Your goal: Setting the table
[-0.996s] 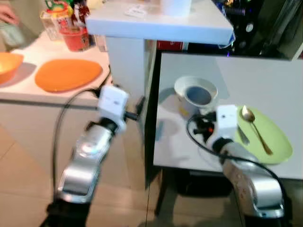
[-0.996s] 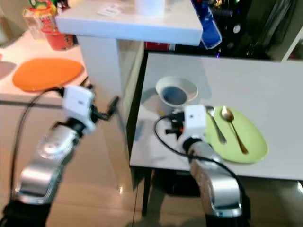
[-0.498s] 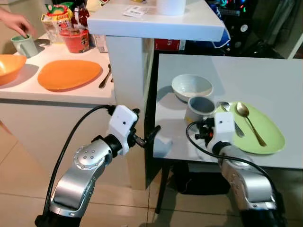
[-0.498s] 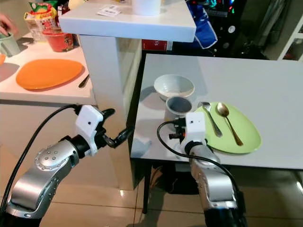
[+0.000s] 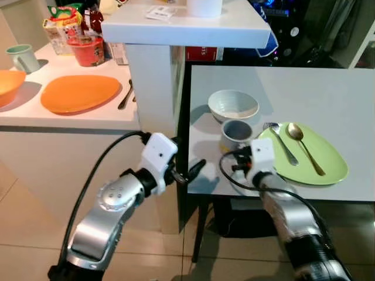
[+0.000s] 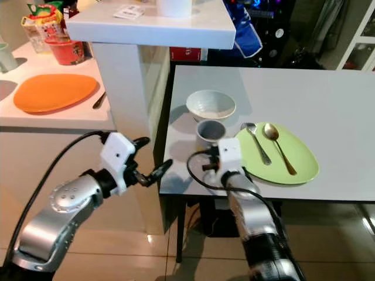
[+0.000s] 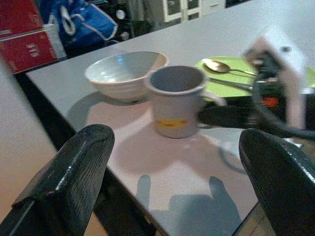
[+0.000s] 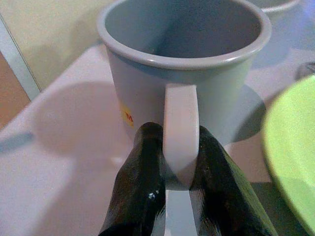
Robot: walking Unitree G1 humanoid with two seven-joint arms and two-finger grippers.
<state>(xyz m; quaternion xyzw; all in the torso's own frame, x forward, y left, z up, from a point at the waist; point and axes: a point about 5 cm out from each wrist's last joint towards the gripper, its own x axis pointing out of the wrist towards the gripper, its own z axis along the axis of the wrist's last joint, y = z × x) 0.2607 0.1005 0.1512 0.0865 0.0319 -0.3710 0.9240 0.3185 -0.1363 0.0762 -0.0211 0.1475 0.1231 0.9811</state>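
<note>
Grey ceramic mug (image 8: pixel 183 73) stands near the grey table's (image 5: pixel 328 93) front left corner, its handle pinched between the right gripper's (image 8: pixel 179 162) closed fingers. Just behind it sits one white ribbed bowl (image 5: pixel 233 106); beside it, toward the table's front edge, one lime-green oval plate (image 5: pixel 319 164) carries one gold spoon (image 5: pixel 304 147) and one silver fork (image 5: pixel 282 142). The left gripper (image 7: pixel 167 184) hovers off the table's left edge, fingers spread wide, empty. Since half a second ago, the mug has shifted slightly to the left. On the white counter's near side lies one orange oval plate (image 5: pixel 79 93).
</note>
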